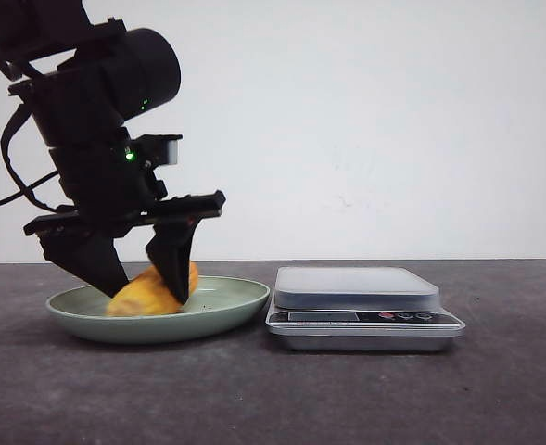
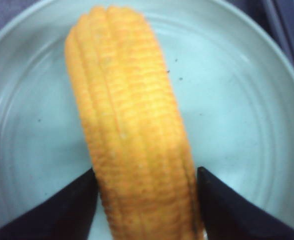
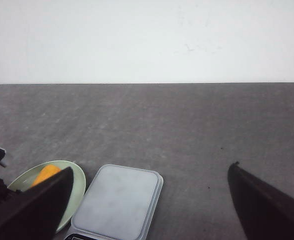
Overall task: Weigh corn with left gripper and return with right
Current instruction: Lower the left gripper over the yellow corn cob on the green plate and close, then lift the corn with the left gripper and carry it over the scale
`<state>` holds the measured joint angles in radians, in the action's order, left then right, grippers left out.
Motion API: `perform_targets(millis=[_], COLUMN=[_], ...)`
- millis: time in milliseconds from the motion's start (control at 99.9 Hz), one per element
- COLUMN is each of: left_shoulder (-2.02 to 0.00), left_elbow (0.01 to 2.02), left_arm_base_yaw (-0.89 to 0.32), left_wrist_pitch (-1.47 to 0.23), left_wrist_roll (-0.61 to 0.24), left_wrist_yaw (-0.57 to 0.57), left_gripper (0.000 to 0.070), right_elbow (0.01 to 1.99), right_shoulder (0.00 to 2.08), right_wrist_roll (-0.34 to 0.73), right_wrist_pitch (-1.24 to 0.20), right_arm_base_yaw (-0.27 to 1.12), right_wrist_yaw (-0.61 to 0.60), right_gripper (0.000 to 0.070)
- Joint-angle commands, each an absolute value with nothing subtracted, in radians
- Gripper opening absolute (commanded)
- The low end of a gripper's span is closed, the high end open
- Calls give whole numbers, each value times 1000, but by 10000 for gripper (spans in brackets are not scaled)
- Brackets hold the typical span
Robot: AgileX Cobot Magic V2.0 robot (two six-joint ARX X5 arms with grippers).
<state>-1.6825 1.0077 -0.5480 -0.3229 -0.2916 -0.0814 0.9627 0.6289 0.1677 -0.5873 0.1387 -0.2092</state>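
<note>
Corn [image 2: 132,130] lying in the pale green plate [image 1: 226,301], just left of the scale [image 1: 361,306]. Left gripper [image 1: 147,278] down in the plate, fingers [image 2: 62,210] straddling the cob, touching both sides. Right gripper [image 3: 147,210] spread apart, empty, above the table [image 3: 186,125].

One corn [image 1: 152,289] cob, low left in the front frame. One pale green plate [image 1: 231,301] under it. One kitchen scale [image 1: 361,306], lower centre-right. Two grippers on show: the left gripper [image 1: 147,283] over the plate, the right gripper [image 3: 147,210] at the right wrist view's bottom edge. One dark table [image 1: 347,399].
</note>
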Motion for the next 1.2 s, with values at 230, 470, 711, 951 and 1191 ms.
perform_targets(millis=[230, 470, 711, 951, 1191], left_shoulder=[-1694, -1573, -1444, -1524, -1744], left_elbow=[1024, 1028, 1110, 1354, 1599], left_arm_base_yaw=[-559, -584, -660, -804, -867], left_wrist_pitch=[-322, -322, -319, -322, -392], left_wrist_roll=[-308, -345, -410, -401, -414], left_wrist_yaw=[-88, -81, -11, -92, -178], left_gripper=[4, 4, 5, 6, 10], right_elbow=[982, 982, 982, 982, 982], right_shoulder=[632, 632, 632, 632, 631], right_wrist_roll=[159, 157, 159, 171, 172], right_wrist_pitch=[-593, -601, -599, -599, -599], right_arm_base_yaw=[142, 142, 142, 142, 142], right_wrist_yaw=[-209, -209, -207, -209, -209], right_gripper=[620, 620, 620, 620, 620])
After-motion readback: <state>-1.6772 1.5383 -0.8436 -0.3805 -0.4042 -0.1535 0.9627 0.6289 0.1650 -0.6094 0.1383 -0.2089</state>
